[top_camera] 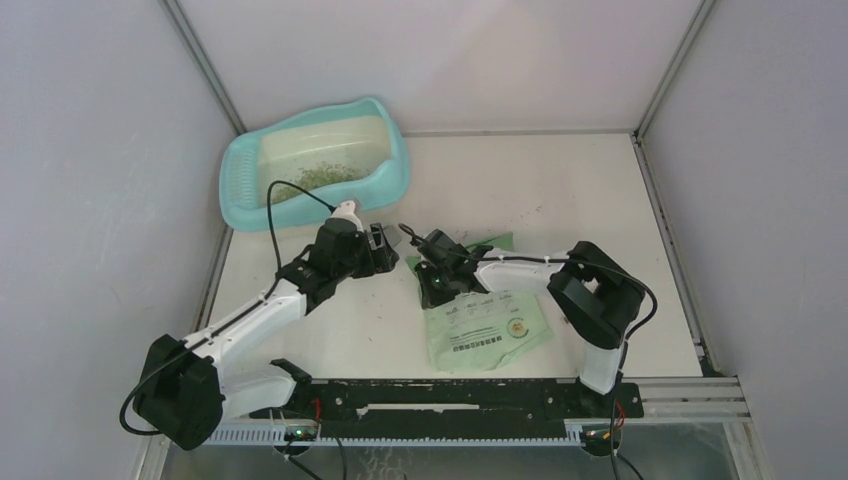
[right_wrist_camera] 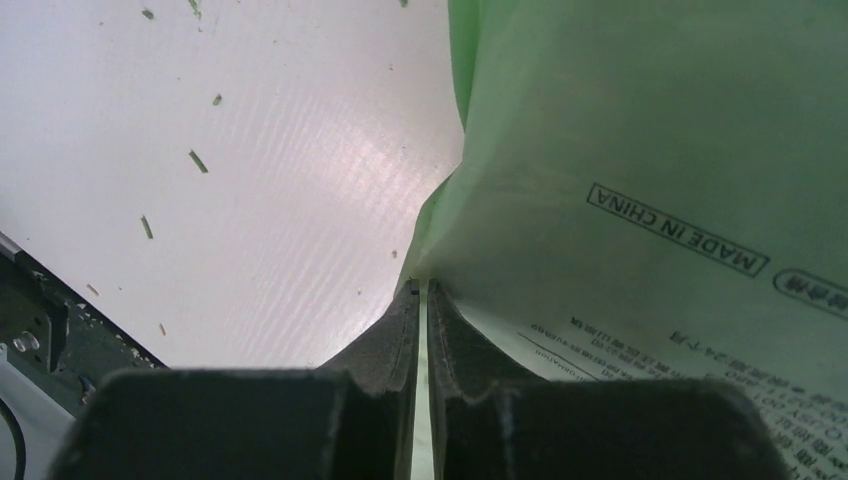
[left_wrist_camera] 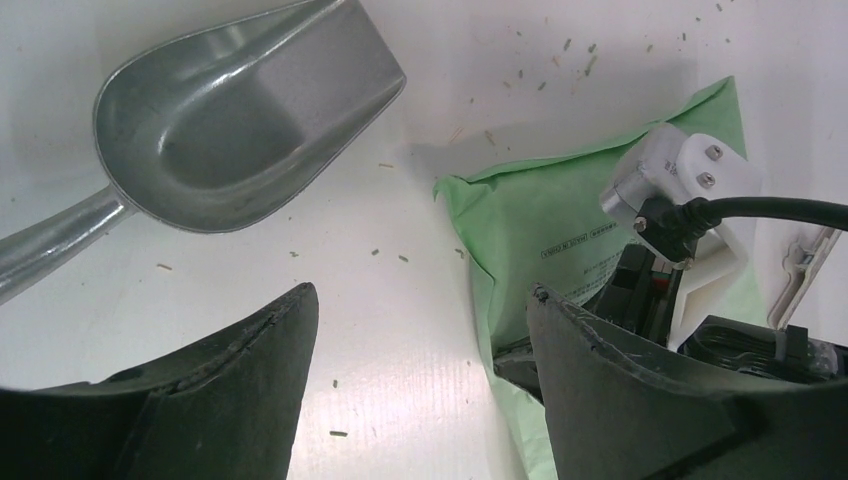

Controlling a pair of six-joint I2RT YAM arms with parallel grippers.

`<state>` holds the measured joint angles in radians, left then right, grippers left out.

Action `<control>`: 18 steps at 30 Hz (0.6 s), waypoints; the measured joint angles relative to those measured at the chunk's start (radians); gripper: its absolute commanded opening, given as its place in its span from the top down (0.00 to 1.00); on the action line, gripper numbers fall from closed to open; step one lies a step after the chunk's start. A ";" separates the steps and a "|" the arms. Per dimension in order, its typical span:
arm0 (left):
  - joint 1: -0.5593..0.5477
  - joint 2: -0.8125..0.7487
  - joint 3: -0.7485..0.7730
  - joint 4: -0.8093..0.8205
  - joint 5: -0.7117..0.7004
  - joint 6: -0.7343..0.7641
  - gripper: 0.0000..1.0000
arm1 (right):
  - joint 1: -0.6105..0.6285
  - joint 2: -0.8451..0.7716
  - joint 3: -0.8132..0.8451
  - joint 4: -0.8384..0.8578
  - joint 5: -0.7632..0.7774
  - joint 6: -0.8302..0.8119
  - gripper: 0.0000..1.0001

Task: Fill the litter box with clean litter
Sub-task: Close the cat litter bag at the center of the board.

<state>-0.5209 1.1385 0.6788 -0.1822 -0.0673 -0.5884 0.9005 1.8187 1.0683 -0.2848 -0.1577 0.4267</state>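
**A:** Top external: how full?
**B:** Beyond the left hand [top_camera: 383, 250], the litter box [top_camera: 392, 178] holds only a thin patch of litter [top_camera: 325, 176]; most of the filling is left to do.
**A:** Left wrist?
**B:** Fingers apart, nothing held; the scoop [left_wrist_camera: 230, 120] lies just ahead, empty.
**A:** Right wrist?
**B:** Right hand [right_wrist_camera: 421, 300] clamped on the bag [right_wrist_camera: 640, 130] edge.
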 measured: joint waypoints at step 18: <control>0.005 -0.085 -0.050 0.008 0.001 -0.023 0.20 | 0.053 0.036 0.039 0.028 -0.001 -0.062 0.68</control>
<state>-0.5163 1.0531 0.6289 -0.1741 -0.0662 -0.6117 0.9535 1.8545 1.1076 -0.2565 -0.1589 0.3649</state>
